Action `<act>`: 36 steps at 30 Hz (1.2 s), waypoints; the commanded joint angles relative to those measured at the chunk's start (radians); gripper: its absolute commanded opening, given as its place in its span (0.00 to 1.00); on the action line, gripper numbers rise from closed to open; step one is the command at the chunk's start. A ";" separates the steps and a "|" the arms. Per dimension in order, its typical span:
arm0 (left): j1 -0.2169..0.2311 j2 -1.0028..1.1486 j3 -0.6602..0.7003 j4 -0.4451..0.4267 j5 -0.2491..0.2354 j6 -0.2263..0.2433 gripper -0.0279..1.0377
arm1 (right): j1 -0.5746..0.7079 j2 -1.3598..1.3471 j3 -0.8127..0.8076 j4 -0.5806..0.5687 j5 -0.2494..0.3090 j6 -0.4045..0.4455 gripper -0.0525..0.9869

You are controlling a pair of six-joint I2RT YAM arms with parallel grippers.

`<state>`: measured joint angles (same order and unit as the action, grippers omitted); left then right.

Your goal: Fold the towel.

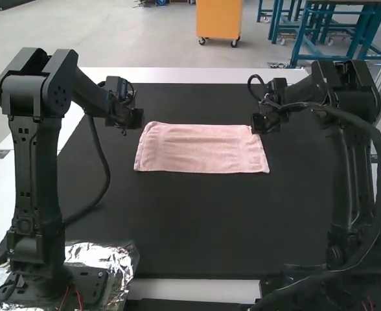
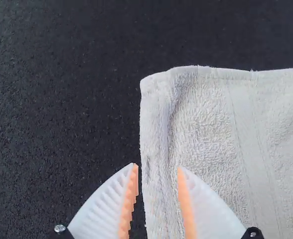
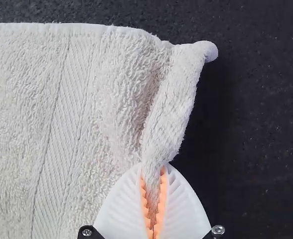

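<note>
Pink rectangular terry towel: lies flat on the black mat;
Left gripper: beside the towel's left end; white ribbed, orange-padded fingers stand parted, one to each side of the edge strip;
Right gripper: at the opposite end; matching fingers pinch a gathered edge;
Obscured: fingertips in the high view; towel continues out of frame in both wrist views.

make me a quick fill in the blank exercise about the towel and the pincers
In the high view, the towel is ____.
It lies on a ____ mat.
The ____ arm's pincer is shut on it.
The left pincer is not shut but ____.

Missing words: pink; black; right; open.
</note>
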<state>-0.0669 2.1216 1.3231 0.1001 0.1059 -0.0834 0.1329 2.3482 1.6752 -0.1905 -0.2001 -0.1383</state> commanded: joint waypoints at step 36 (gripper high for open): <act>0.018 0.003 0.014 -0.010 0.069 0.005 0.04 | 0.013 -0.092 -0.014 0.006 -0.048 0.028 0.03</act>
<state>-0.0692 2.1979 1.3319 0.0910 0.1375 -0.0757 0.1375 2.3463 1.6501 -0.1860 -0.2173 -0.1242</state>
